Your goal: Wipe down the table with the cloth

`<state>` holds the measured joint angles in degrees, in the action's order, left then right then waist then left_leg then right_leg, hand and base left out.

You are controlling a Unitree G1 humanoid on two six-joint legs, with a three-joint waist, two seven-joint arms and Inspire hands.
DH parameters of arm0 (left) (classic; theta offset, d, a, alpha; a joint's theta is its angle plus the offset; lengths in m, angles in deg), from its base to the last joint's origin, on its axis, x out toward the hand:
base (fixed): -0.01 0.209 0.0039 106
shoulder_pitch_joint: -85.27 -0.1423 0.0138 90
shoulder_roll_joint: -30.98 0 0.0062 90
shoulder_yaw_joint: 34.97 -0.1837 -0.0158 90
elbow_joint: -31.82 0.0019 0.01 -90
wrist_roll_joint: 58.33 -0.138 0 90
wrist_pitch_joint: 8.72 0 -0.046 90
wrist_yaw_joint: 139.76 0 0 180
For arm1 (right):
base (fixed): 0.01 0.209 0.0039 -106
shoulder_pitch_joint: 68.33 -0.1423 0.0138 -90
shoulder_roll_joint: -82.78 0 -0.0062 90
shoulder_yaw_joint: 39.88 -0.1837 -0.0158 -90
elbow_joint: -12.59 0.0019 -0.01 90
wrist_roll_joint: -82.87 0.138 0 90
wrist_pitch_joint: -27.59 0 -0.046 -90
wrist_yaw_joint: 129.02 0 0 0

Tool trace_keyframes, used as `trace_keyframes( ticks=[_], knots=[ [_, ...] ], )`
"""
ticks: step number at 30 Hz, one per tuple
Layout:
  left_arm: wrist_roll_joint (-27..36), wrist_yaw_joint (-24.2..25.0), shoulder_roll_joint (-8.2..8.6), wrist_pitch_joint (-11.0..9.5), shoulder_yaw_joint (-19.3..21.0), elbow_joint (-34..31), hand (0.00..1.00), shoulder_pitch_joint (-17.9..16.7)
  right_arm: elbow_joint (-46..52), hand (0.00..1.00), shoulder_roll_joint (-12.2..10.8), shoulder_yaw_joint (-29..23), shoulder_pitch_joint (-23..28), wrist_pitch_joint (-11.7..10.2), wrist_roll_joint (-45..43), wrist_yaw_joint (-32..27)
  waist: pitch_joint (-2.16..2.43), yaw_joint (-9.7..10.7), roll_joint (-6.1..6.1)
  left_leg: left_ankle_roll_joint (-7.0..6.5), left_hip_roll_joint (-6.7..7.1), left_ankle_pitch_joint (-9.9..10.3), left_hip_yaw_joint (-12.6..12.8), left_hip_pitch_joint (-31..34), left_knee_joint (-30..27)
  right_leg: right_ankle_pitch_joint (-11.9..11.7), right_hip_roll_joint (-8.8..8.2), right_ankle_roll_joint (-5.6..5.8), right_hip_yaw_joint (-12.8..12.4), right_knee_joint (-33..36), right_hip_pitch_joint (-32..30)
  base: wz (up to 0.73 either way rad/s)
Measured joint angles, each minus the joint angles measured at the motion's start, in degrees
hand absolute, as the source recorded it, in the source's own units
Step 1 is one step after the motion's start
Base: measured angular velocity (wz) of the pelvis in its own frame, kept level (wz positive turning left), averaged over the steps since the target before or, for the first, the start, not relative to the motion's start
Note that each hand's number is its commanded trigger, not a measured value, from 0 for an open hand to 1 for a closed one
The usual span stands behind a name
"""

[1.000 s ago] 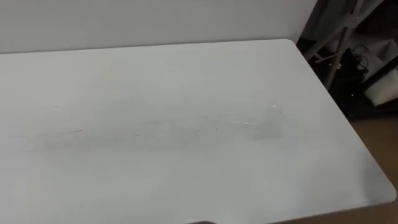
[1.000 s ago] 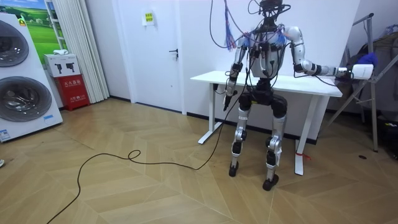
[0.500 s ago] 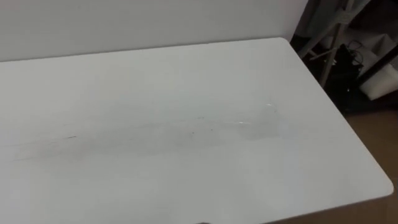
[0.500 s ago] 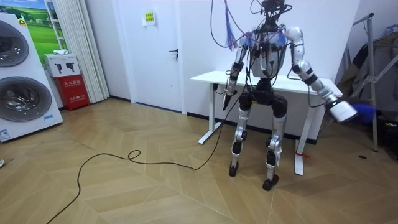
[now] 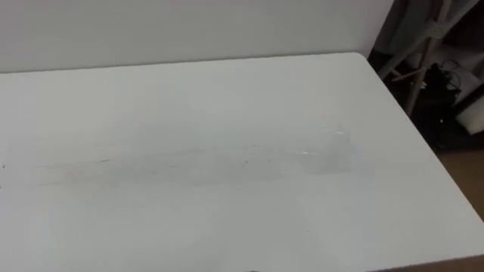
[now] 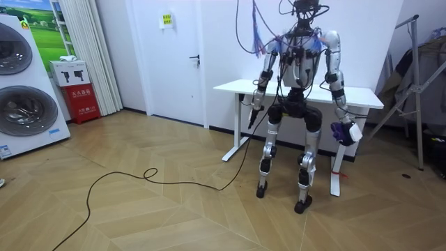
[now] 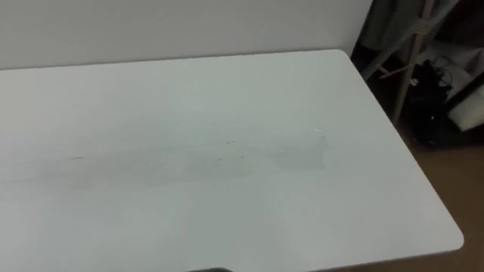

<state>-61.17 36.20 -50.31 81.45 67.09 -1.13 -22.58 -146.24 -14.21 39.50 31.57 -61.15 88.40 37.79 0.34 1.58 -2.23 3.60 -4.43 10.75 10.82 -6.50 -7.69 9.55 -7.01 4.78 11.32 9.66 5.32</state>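
Note:
The white table (image 5: pixel 227 91) spreads before me, with a faint greyish smear (image 5: pixel 227 160) running across its middle. In the room view I stand upright at the table's (image 6: pixel 362 95) long side, facing it. My right hand (image 6: pixel 346 132) hangs low beside my right leg, under the table's right end, with a small bluish cloth (image 6: pixel 341 129) in it. My left hand (image 6: pixel 255 111) hangs at my left side, near the table's left end.
A wall runs along the table's far edge. Past its right end stand a metal rack (image 5: pixel 412 57) and dark clutter on wooden floor (image 5: pixel 465 162). The room view has a door (image 6: pixel 178 59), washing machines (image 6: pixel 21 84) and a metal stand (image 6: pixel 418 84).
My right arm, stretched out level to the right with the cloth a second ago, has swung down to my side. The eye views shifted slightly; the table is unchanged.

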Motion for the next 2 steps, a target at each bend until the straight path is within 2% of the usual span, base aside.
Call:
trace_keyframes(
  ticks=[2],
  knots=[
    [-0.01,-0.18,0.40,0.02,-0.37,1.12,0.00,0.36,0.02,0.00,-0.41,0.87,-0.99,-0.03,-2.08,1.18,-0.03,-0.35,0.26,0.01,-0.01,0.00,-0.43,-0.10,-0.01,-0.02,0.00,-0.03,0.51,-0.01,0.52,0.10]
  ],
)
